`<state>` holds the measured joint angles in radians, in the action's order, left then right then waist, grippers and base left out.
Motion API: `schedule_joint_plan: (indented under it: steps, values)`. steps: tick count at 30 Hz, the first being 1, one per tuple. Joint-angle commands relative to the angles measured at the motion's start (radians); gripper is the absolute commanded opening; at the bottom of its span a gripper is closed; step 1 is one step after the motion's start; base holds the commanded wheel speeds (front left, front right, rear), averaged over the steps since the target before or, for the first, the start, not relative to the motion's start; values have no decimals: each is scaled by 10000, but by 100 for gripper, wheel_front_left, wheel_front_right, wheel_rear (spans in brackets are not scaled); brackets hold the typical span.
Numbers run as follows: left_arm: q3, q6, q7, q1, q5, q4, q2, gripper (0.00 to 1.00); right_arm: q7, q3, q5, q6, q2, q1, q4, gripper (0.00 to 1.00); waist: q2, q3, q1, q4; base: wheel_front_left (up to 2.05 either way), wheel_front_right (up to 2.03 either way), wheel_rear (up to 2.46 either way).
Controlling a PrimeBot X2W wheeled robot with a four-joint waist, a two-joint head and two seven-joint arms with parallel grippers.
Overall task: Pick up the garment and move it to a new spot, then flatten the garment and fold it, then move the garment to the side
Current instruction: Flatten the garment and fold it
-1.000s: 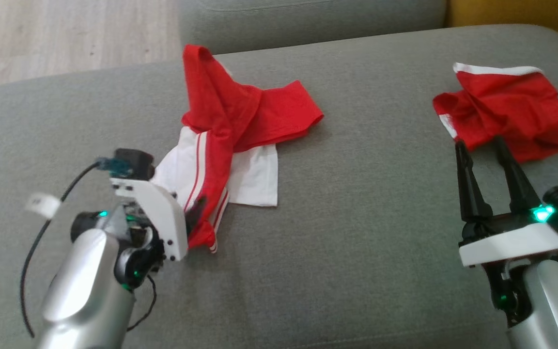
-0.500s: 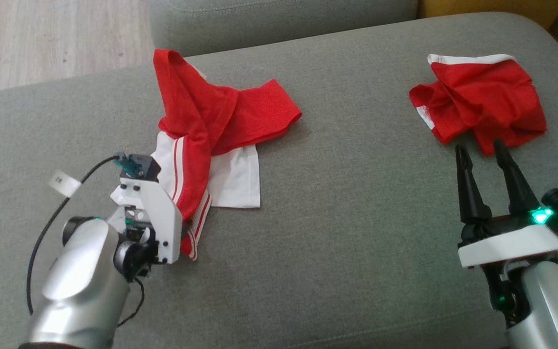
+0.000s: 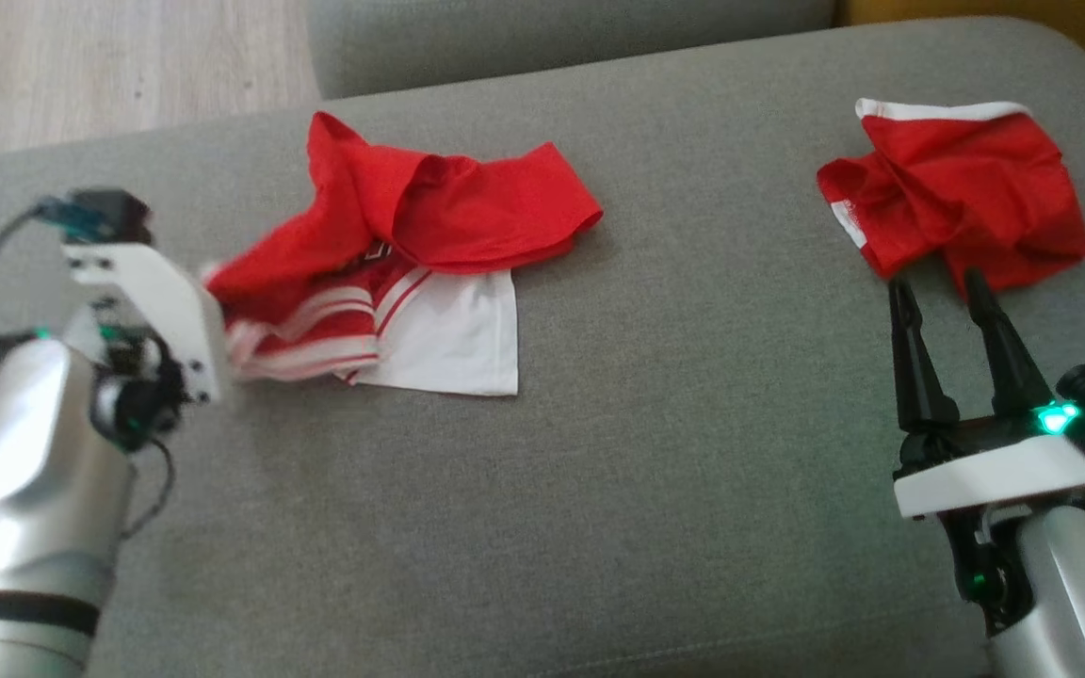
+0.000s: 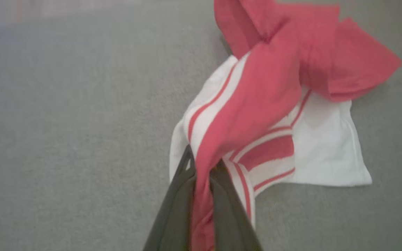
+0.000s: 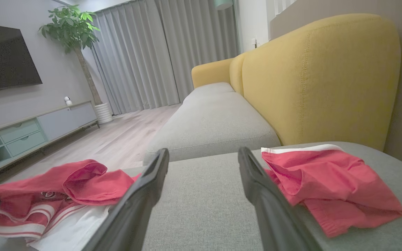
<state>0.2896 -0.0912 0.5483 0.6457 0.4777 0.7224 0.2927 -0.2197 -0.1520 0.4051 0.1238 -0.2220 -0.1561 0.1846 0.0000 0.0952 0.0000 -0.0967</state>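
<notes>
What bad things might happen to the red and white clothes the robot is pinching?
1. The left gripper pinches just a thin edge of the red-and-white garment, so the cloth might slip out.
2. The garment is bunched up, with its red part folded over the white, so pulling may twist it more instead of flattening it.
3. The open right gripper sits close to the other red garment and might snag it.

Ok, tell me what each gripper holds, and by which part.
Left gripper pinches the red-and-white garment by a red fold at its striped edge; right gripper is open, holding nothing.
</notes>
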Motion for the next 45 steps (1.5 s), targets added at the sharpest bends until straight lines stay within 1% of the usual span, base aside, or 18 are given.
schedule_joint_plan:
  steps: [1, 2, 3, 4, 5, 6, 9, 11, 16, 19, 23, 27, 30, 31, 32, 35, 40, 45]
  values:
    - [-405, 9, -295, 753, 38, -310, 533, 0, -22, -160, 62, 69, -119, -441, -364, 100, 0, 111, 0, -24, 0, 0, 0]
    - [-456, -35, -644, 879, 27, -211, 621, 0, -21, -180, 70, 69, -128, -476, -362, 100, 0, 174, 0, -46, 0, 0, 0]
    - [-500, -49, -967, 987, -16, -47, 714, 11, -22, -207, 82, 69, -135, -514, -358, 100, 0, 234, 0, -76, 0, 0, 0]
    - [-449, -54, -1315, 1085, -180, 107, 829, 35, -23, -235, 96, 69, -145, -554, -347, 100, 0, 288, 0, -105, 0, 0, 0]
    - [-391, -47, -1665, 1175, -349, 282, 932, 94, -29, -256, 110, 69, -159, -594, -332, 100, 0, 331, 0, -131, 0, 0, 0]
    - [-360, 9, -2025, 1271, -501, 472, 1019, 100, -40, -265, 125, 69, -171, -620, -314, 100, 0, 361, 0, -151, 0, 0, 0]
    - [-371, 248, -3271, 1515, -800, 947, 1107, 100, -71, -285, 152, 69, -191, -673, -247, 100, 0, 414, 0, -211, 0, 0, 0]
    - [-326, 238, -3706, 1606, -857, 1298, 1056, 100, -92, -263, 167, 69, -202, -682, -193, 100, 0, 421, 0, -207, 0, 0, 0]
    - [78, -15, -4230, 1807, -993, 1629, 760, 100, -133, -155, 166, 69, -208, -593, -90, 100, 0, 305, 0, -73, 0, 0, 0]
    - [282, -195, -4245, 1823, -806, 1533, 403, 100, -138, -71, 140, 69, -193, -520, -51, 100, 0, 173, 0, 83, 0, 0, 0]
    - [778, -358, -3571, 1729, -344, 1200, -123, 100, -107, -53, 96, 69, -145, -465, -65, 100, 0, 58, 0, 227, 0, 0, 0]
    - [1702, -388, -2498, 1577, 348, 492, -480, 100, -51, -109, 53, 69, -81, -511, -97, 100, 0, 63, 0, 204, 0, 0, 0]
    - [2377, -391, -1787, 1463, 999, -104, -407, 100, -51, -193, 84, 69, -57, -595, -115, 100, 0, 184, 0, 2, 0, 0, 0]
    - [2850, -392, -1413, 1402, 1345, -438, -298, 100, -69, -208, 107, 69, -29, -649, -112, 100, 0, 296, 0, -191, 0, 0, 0]
    - [3055, -392, -1296, 1374, 1506, -586, -258, 100, -82, -210, 116, 69, -11, -677, -105, 100, 0, 356, 0, -294, 0, 0, 0]
    - [3697, -393, -1023, 1255, 2057, -985, -194, 100, -130, -243, 154, 69, 49, -794, -61, 100, 0, 516, 0, -619, 0, 0, 0]
    - [4651, -394, -716, 1175, 2651, -1198, -9, 100, -222, -268, 232, 69, 102, -948, 103, 100, 0, 659, 0, -1063, 0, 0, 0]
    - [5185, -394, -537, 1253, 2803, -953, 84, 100, -280, -276, 268, 69, 108, -1001, 240, 100, 0, 678, 0, -1269, 0, 0, 0]
